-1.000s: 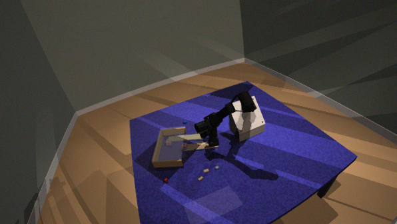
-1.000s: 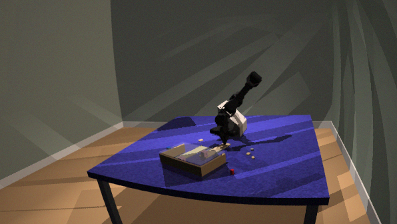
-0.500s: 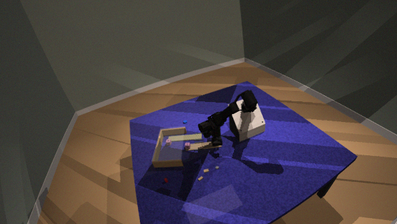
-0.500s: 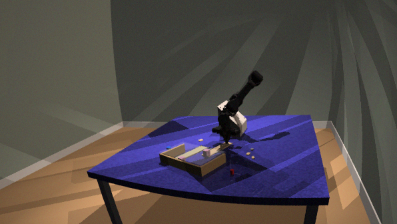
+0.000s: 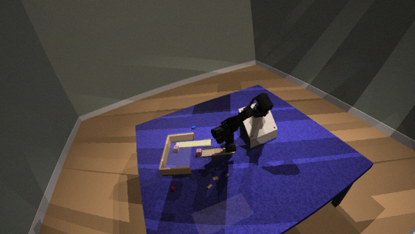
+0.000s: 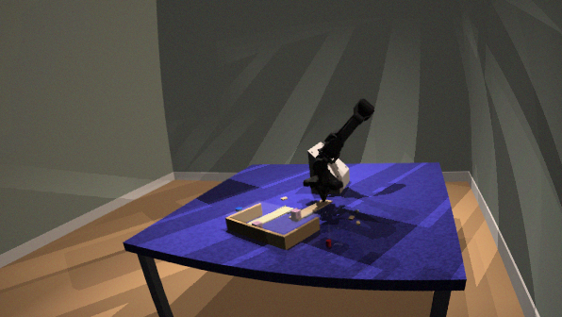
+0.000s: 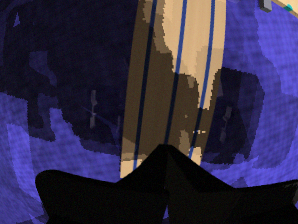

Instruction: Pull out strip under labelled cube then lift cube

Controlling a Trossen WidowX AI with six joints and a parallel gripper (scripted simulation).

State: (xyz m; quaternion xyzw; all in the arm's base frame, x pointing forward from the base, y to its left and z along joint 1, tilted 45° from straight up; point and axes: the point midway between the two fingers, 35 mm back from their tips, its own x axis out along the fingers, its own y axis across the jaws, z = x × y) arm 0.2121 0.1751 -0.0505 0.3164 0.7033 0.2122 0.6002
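A tan strip with dark blue lengthwise lines (image 5: pixel 214 152) (image 6: pixel 312 209) (image 7: pixel 195 40) reaches out past the open side of the wooden frame. A pink cube (image 5: pixel 198 152) (image 6: pixel 295 214) sits at its far end. A pale strip (image 5: pixel 195 143) (image 6: pixel 277 214) lies beside it; its teal-dotted corner shows at the wrist view's top right. Another pink cube (image 5: pixel 176 148) (image 6: pixel 256 224) is at that strip's far end, inside the frame. Labels on the cubes are too small to read. My gripper (image 5: pixel 231 150) (image 6: pixel 323 200) (image 7: pixel 164 151) is shut and empty, its tips down at the lined strip's near end, on its top face or just over it.
The three-sided wooden frame (image 5: pixel 164 154) (image 6: pixel 256 236) opens toward the arm's base. A red piece (image 5: pixel 173 188) (image 6: pixel 328 242), a blue piece (image 5: pixel 193 127) (image 6: pixel 239 208) and small tan blocks (image 5: pixel 215 178) (image 6: pixel 352 217) lie around it. A grey piece (image 7: pixel 265 4) stands near the strips.
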